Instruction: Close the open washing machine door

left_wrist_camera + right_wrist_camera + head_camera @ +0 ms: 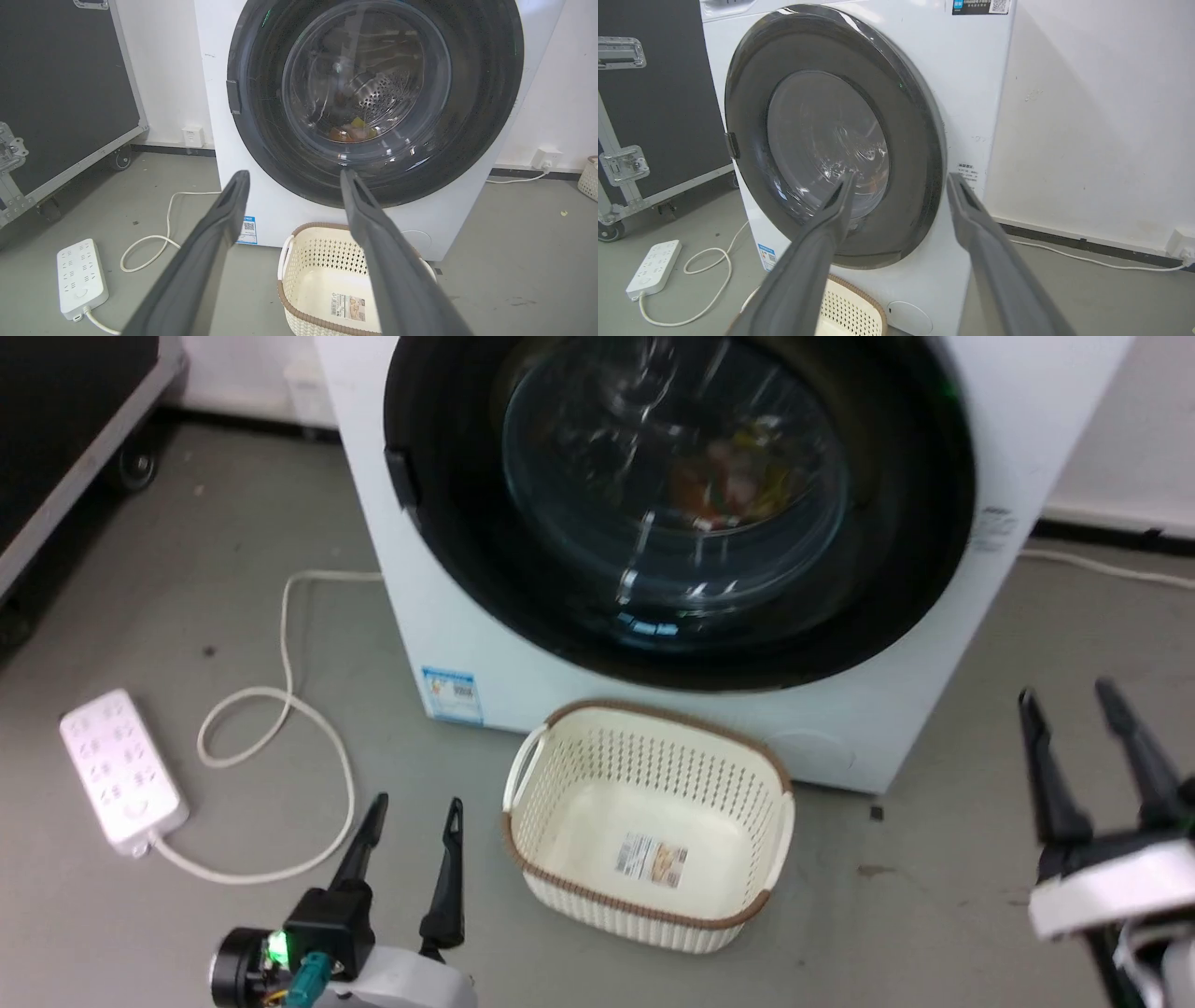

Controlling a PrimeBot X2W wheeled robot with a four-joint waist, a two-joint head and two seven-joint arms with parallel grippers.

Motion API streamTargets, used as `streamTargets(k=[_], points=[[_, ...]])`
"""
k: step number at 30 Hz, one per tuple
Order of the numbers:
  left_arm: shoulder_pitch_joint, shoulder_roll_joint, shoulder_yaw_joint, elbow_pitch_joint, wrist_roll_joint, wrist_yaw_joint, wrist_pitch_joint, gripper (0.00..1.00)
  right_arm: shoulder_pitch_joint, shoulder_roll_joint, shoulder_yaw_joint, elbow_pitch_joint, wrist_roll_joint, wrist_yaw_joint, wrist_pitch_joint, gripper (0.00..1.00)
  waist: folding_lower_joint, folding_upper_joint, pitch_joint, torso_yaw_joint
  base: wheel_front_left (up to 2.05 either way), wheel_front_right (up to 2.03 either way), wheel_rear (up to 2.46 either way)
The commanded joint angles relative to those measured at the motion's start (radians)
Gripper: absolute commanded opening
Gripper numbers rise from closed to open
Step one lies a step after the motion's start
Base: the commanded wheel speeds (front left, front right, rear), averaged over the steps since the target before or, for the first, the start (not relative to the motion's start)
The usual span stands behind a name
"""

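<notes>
- The washing machine door (677, 495) was seen lying flat against the front of the washing machine (448, 635), its black frame covering the round port. Whether it was latched could not be told.
- Through the door's clear glass bowl, the perforated steel drum (378, 95) and some coloured items (352, 130) low inside it were seen.
- A small blue label (452, 693) was seen low on the machine's white front, on the robot's left.
- A cream laundry basket (560, 728) with a brown rim was seen empty on the grey floor (187, 523), just in front of the machine.
- The left end effector (416, 801) was held spread and empty, left of the basket and apart from the door.
- The right end effector (1066, 691) was held spread and empty, right of the machine and touching nothing.
- A white power strip (117, 770) and its looped cable (285, 616) were seen on the floor at the robot's left.
- A black flight case (60, 79) on castors was seen further left.
</notes>
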Motion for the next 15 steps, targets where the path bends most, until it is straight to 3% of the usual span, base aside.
streamTargets(k=[1,7,15], points=[[0.016,0.008,-0.003,0.006,-0.001,-0.009,-0.004,1.00,0.039,0.030,-0.017,-0.023,-0.011,-0.001,-0.001,1.00,0.0002,0.0000,-0.029,-0.021,0.00,0.00,0.00],[0.034,0.008,-0.019,0.008,0.010,-0.016,-0.004,1.00,0.180,0.137,-0.075,-0.124,-0.064,-0.001,0.009,1.00,0.0002,0.0000,-0.042,-0.026,0.00,0.00,0.00],[0.037,0.005,-0.027,0.031,0.014,-0.015,-0.004,1.00,0.278,0.204,-0.105,-0.156,-0.085,-0.001,0.005,1.00,0.0002,0.0000,-0.046,-0.015,0.00,0.00,0.00]])
